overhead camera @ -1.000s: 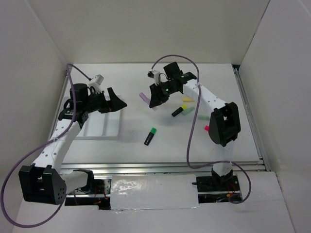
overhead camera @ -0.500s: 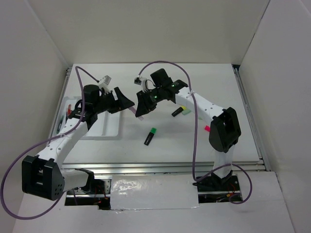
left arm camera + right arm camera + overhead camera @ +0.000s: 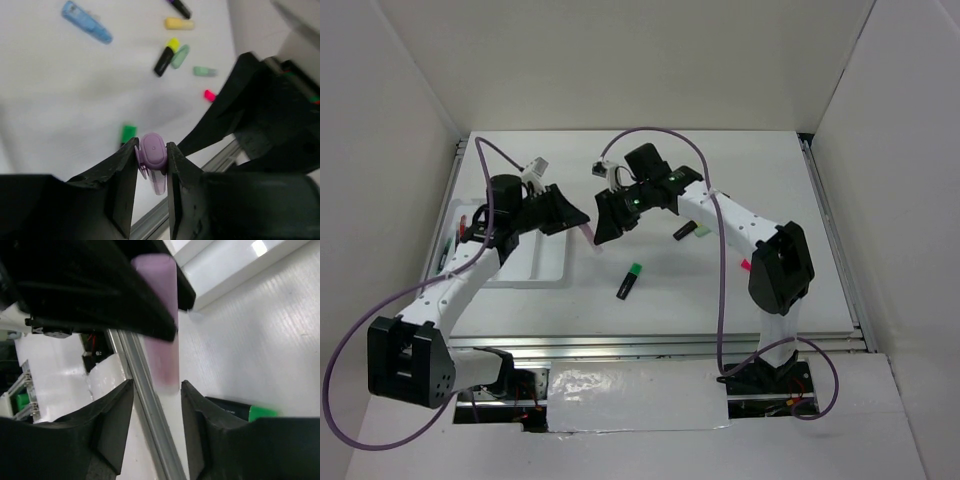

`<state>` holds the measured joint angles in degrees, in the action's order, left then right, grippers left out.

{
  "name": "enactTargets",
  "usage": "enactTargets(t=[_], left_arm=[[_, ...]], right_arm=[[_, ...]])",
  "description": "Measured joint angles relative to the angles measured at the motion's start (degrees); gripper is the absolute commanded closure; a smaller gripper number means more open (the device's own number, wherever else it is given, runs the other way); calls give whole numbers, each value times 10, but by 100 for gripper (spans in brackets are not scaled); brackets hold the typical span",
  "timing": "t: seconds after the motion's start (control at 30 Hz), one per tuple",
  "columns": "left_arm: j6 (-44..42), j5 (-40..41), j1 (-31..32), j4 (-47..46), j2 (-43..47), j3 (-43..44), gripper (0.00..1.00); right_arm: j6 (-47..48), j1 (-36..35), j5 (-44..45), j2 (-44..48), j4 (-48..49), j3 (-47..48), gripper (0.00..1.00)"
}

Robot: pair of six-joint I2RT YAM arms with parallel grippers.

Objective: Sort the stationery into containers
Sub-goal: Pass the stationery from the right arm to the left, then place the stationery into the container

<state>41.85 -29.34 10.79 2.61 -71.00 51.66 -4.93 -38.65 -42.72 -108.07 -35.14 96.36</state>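
Note:
A pale purple highlighter [image 3: 588, 232] hangs in the air between the two arms, right of the white divided tray [image 3: 556, 272]. My left gripper [image 3: 577, 216] is shut on its capped end; in the left wrist view the cap [image 3: 153, 151] is squeezed between both fingers of the left gripper [image 3: 152, 150]. My right gripper [image 3: 603, 228] is open around the other end. The right wrist view shows the purple highlighter [image 3: 162, 340] with a gap to each finger of the right gripper [image 3: 156, 386]. Loose stationery lies on the table.
A green-capped black highlighter [image 3: 629, 281] lies on the table below the grippers. Behind the right arm are a black-and-yellow marker [image 3: 685, 229] and a pink one [image 3: 745, 264]. The left wrist view also shows blue [image 3: 86, 21], yellow [image 3: 179, 23] and mint [image 3: 205, 71] pieces.
Both arms swung toward each other over the table's middle. My left gripper closed on the purple highlighter that the right one carried, and the right gripper's jaws opened off it.

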Motion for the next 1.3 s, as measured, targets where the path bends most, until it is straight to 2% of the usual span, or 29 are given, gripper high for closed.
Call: enactTargets(t=[0.03, 0.13, 0.23, 0.33, 0.4, 0.47, 0.6, 0.77, 1.0, 1.27, 1.3], left_arm=[[-16, -2, -10, 24, -1, 9, 100], [-99, -5, -52, 127, -20, 71, 100], [-223, 5, -101, 223, -57, 167, 100], [-343, 44, -151, 291, -65, 207, 100], [-413, 85, -181, 337, -77, 227, 98], [-479, 126, -209, 378, -110, 255, 91], [-559, 165, -259, 434, -202, 317, 87], [-610, 202, -302, 455, -282, 340, 78], [-626, 211, -304, 453, -340, 357, 70], [-610, 203, -302, 447, -388, 376, 45], [-609, 202, -302, 447, -392, 376, 40]], right_arm=[[3, 0, -1, 0, 0, 0, 43], [7, 5, 0, 3, 0, -2, 42], [14, 19, 2, 16, 0, -20, 42], [35, 40, 20, 33, -4, -36, 42], [50, 51, 38, 44, -5, -47, 42], [64, 60, 55, 57, -4, -65, 42], [78, 65, 76, 74, -4, -100, 42], [85, 70, 85, 85, -5, -130, 42], [87, 82, 92, 87, -4, -133, 42], [92, 119, 118, 89, -5, -136, 43], [96, 129, 126, 89, -5, -136, 43]])
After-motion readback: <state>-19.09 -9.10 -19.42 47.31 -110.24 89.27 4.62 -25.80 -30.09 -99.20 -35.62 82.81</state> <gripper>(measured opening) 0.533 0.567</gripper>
